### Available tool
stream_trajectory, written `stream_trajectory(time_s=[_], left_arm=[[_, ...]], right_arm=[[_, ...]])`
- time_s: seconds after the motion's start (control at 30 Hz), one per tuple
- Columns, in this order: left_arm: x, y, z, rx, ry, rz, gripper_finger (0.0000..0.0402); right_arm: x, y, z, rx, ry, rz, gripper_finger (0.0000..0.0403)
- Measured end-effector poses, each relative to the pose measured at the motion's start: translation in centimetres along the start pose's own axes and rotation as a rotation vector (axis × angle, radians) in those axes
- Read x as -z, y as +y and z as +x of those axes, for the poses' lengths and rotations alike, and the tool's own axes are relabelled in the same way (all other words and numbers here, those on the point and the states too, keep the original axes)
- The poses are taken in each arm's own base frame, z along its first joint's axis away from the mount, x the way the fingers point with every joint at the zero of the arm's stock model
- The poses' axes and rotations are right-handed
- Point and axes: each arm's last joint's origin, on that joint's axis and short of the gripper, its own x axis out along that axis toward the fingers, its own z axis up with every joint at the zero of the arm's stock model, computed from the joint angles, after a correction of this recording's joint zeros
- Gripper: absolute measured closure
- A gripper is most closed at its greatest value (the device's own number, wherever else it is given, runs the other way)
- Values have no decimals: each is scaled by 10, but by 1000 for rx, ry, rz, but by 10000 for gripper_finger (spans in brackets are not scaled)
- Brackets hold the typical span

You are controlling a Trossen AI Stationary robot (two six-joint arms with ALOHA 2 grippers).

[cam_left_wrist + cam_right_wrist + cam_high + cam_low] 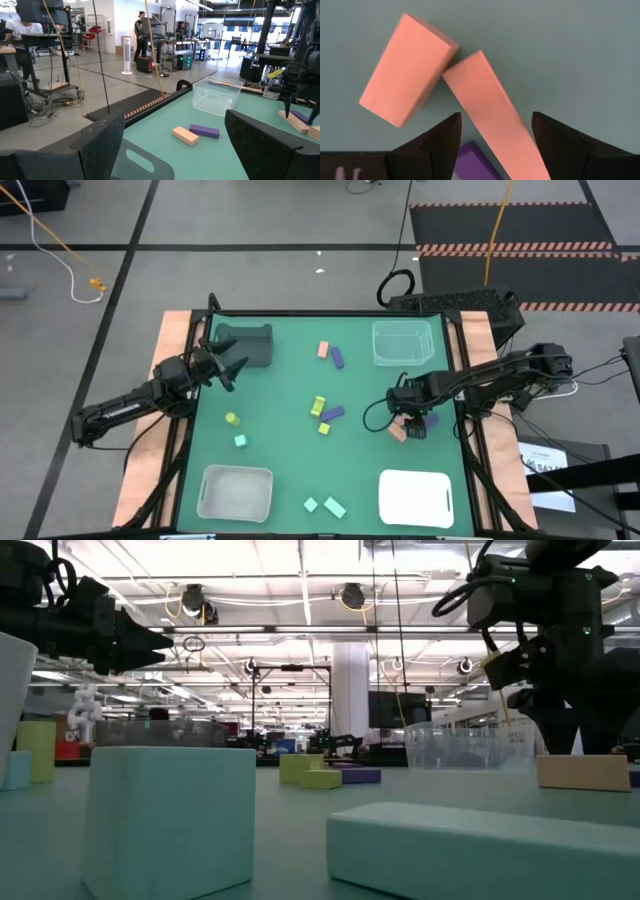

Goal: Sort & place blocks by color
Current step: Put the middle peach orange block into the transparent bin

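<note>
We hover right end effector (412, 423) over pink cluster near bench's right edge (462, 430): fingers apart, straddling long salmon bar (492, 117), nothing clamped. Second salmon block (405, 70) touches bar's end, purple block (477, 162) just beside. Step looks like pick of pink bar; next we need straight drop and close without nudging neighbours. Left end effector (232, 367) waits wide open by grey bin (245, 345). Remaining blocks scattered mid-bench, plenty of room.

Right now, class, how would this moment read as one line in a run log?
left gripper: open, by grey bin | right gripper: open, over pink bar, not gripping | pink block touches bar | purple block beside
</note>
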Motion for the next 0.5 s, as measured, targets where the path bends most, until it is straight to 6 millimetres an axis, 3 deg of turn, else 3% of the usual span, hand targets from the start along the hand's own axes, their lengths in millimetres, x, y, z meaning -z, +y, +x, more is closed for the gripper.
stream_trajectory(time_s=[0.27,0.5], left_arm=[[0,0,0,0,0,0,55],[0,0,0,0,0,0,55]], right_arm=[[-6,7,11,-1,5,-33,172],[-9,8,18,33,17,-39,224]])
